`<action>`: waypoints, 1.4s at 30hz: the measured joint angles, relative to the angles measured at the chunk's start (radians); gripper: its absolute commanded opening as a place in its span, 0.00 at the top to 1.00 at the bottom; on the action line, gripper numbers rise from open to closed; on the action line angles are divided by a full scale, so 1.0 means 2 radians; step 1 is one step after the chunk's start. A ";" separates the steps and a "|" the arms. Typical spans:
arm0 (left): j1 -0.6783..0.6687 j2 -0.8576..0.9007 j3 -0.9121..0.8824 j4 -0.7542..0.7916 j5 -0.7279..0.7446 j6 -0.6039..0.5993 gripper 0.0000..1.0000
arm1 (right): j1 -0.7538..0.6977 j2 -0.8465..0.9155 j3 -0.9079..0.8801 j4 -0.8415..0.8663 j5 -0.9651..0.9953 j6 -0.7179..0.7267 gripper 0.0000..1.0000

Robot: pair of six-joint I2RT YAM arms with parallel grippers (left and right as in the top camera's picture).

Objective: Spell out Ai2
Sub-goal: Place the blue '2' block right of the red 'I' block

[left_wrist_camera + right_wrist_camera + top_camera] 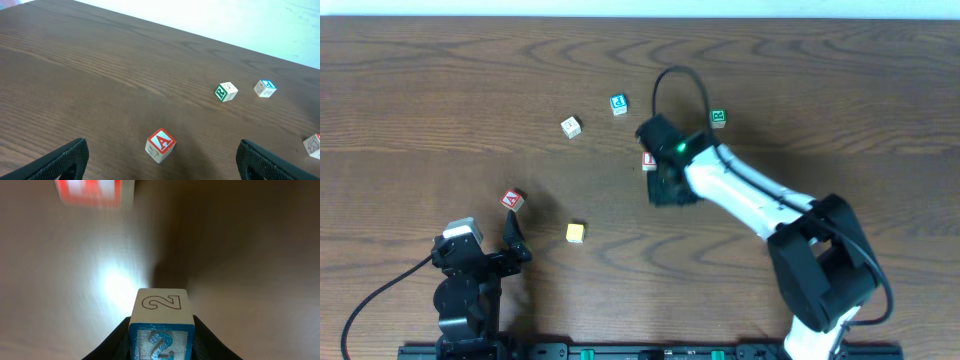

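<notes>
The blue-printed "2" cube (161,330) sits clamped between the right jaws, its outlined 2 on top and its blue 2 facing the wrist camera; whether it rests on the counter (840,80) or hangs just above it cannot be told. From overhead this cube is hidden under the right arm (750,195), whose jaws sit near the middle of the brown wooden counter. Just beside them, on their upper left, the red-printed "I" cube (649,160) peeks out, partly covered; in the right wrist view it is only a red blur at the top. The red-printed "A" cube (512,200) stands well apart to the left, on the counter just ahead of the left jaws, which stand wide apart and hold nothing. In the left wrist view the "A" cube lies between the two dark fingertips (65,159), touching neither. Other cubes lie scattered: a blue cube (618,104) and a pale cube (570,126) farther back, a green cube (718,118) to the right of the cable, and a yellow cube (576,232) nearer the front.
</notes>
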 measured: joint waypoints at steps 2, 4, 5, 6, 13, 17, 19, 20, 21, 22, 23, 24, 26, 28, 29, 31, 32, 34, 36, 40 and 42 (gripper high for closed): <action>0.000 0.000 0.000 0.000 0.000 0.000 0.05 | -0.022 0.000 0.020 0.012 0.003 -0.006 0.67; 0.000 0.000 0.000 0.000 0.000 0.000 0.05 | -0.042 0.000 0.037 0.023 0.007 -0.011 0.67; 0.000 0.000 0.000 0.000 0.000 0.000 0.05 | -0.055 0.000 0.045 0.031 0.009 -0.014 0.67; 0.000 0.000 0.000 0.000 0.000 0.000 0.05 | -0.061 0.000 0.048 0.037 0.010 -0.016 0.67; 0.000 0.000 0.000 0.000 0.000 0.000 0.04 | -0.083 0.002 0.060 0.068 0.015 -0.035 0.70; 0.000 0.000 0.000 0.000 0.000 0.000 0.05 | -0.074 0.032 0.112 0.038 0.016 -0.043 0.70; 0.000 0.000 0.000 0.000 0.000 0.000 0.05 | -0.065 0.070 0.159 -0.001 0.016 -0.045 0.71; 0.000 0.000 0.000 0.000 0.000 0.000 0.05 | -0.063 0.081 0.170 -0.010 0.016 -0.045 0.71; 0.000 0.000 0.000 0.000 0.000 0.000 0.05 | -0.060 0.096 0.185 -0.026 0.016 -0.046 0.71; 0.000 0.000 0.000 0.000 0.000 0.000 0.05 | -0.058 0.108 0.194 -0.035 0.016 -0.046 0.70; 0.000 0.000 0.000 0.000 0.000 0.000 0.05 | -0.056 0.117 0.200 -0.042 0.016 -0.047 0.70; 0.000 0.000 0.000 0.000 0.000 0.000 0.05 | -0.054 0.123 0.201 -0.047 0.016 -0.047 0.70; 0.000 0.000 0.000 0.000 0.000 0.000 0.05 | -0.052 0.130 0.203 -0.060 0.016 -0.046 0.70; 0.000 0.000 0.000 0.000 0.000 0.000 0.04 | -0.052 0.131 0.203 -0.068 0.016 -0.043 0.69; 0.000 0.000 0.000 0.000 0.000 0.000 0.05 | -0.052 0.131 0.204 -0.071 0.016 -0.042 0.69; 0.000 0.000 0.000 0.000 0.000 0.000 0.05 | -0.052 0.131 0.206 -0.074 0.016 -0.041 0.69; 0.000 0.000 0.000 0.000 0.000 0.000 0.05 | -0.052 0.131 0.206 -0.078 0.015 -0.039 0.69; 0.000 0.000 0.000 0.000 0.000 0.000 0.05 | -0.052 0.131 0.206 -0.085 0.015 -0.033 0.69; 0.000 0.000 0.000 0.000 0.000 0.000 0.05 | -0.052 0.131 0.206 -0.087 0.013 -0.027 0.69; 0.000 0.000 0.000 0.000 0.000 0.000 0.05 | -0.052 0.131 0.206 -0.093 0.003 -0.018 0.69; 0.000 0.000 0.000 0.000 0.000 0.000 0.05 | -0.052 0.131 0.206 -0.094 -0.003 -0.014 0.70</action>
